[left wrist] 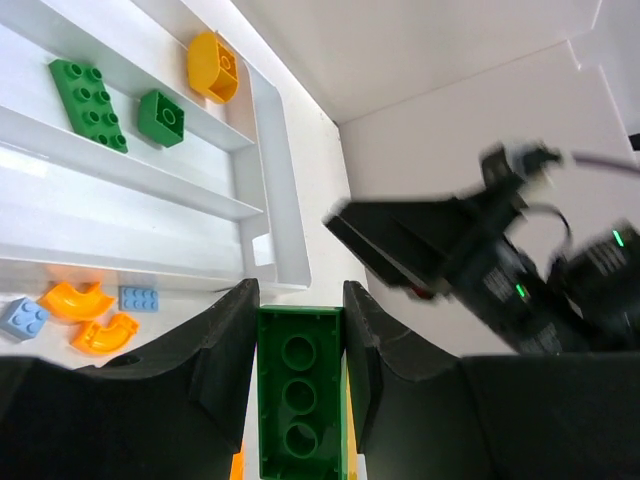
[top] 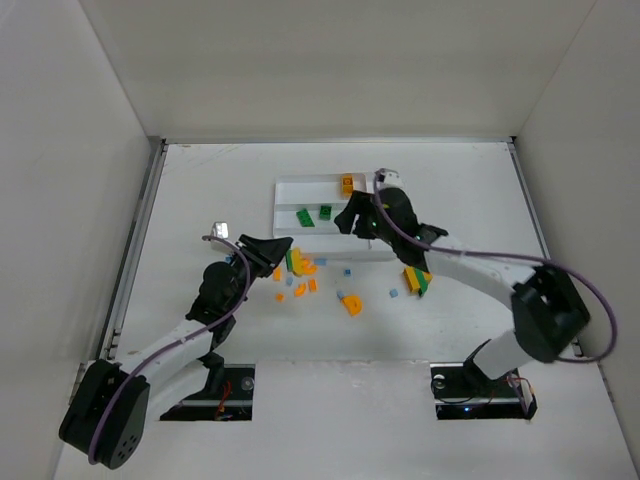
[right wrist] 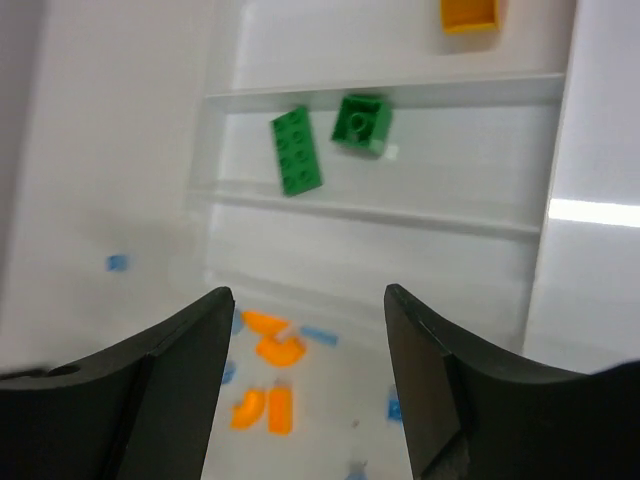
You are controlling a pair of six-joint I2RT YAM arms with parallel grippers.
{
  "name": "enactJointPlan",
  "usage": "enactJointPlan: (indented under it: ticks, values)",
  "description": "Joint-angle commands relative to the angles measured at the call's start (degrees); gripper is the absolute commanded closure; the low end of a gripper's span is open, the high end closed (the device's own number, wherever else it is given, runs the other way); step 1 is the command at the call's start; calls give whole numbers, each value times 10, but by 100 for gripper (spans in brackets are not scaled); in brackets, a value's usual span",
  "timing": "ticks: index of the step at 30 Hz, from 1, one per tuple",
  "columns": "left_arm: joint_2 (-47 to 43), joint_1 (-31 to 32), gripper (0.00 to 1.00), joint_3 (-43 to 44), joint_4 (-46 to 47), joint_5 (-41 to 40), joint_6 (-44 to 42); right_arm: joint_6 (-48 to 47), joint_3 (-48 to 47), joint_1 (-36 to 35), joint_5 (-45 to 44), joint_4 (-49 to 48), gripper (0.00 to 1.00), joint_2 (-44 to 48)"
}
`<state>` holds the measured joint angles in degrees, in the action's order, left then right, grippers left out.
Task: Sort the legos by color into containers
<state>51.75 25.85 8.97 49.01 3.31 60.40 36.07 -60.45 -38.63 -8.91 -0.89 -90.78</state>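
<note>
My left gripper [left wrist: 298, 330] is shut on a long green brick [left wrist: 299, 392], underside up, with yellow showing beside it; it hangs just before the white tray's near edge [top: 330, 253]. In the top view the left gripper [top: 283, 255] holds this brick [top: 295, 262]. Two green bricks [left wrist: 88, 103] [left wrist: 160, 116] lie in the tray's second slot and an orange brick [left wrist: 213, 67] in the far slot. My right gripper [right wrist: 308, 320] is open and empty above the tray's near slots [right wrist: 380, 250]; in the top view it [top: 352, 218] is over the tray. Loose orange pieces [top: 309, 268] and light blue pieces [top: 347, 271] lie before the tray.
A stacked yellow-green-orange brick [top: 416, 279] lies under the right forearm. An orange curved piece [top: 351, 304] sits mid-table. White walls enclose the table [top: 200, 190] on three sides. The right arm shows blurred in the left wrist view [left wrist: 500, 270].
</note>
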Motion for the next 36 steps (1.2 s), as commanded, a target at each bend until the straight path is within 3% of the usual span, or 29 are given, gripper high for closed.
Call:
enactJointPlan:
  ticks: [1, 4, 8, 13, 19, 23, 30, 36]
  values:
    - [7, -4, 75, 31, 51, 15, 22, 68, 131, -14, 72, -218, 31, 123]
    - [33, -2, 75, 47, 72, 27, 51, 146, 226, -15, 141, -362, 20, 169]
    - [59, -3, 75, 60, 107, 41, 89, 233, 270, -32, 225, -495, 6, 144]
    - [85, -14, 75, 55, 142, 53, 148, 280, 275, -47, 253, -572, 0, 117]
    - [97, -24, 75, 68, 181, 63, 157, 331, 256, -62, 265, -651, 0, 50]
    - [103, -20, 75, 66, 194, 57, 160, 354, 245, -68, 270, -671, 4, 18]
    - [84, -16, 76, 61, 192, 63, 161, 358, 233, -82, 261, -682, 26, 10]
    - [71, -8, 76, 57, 176, 56, 150, 360, 224, -82, 260, -671, 36, 0]
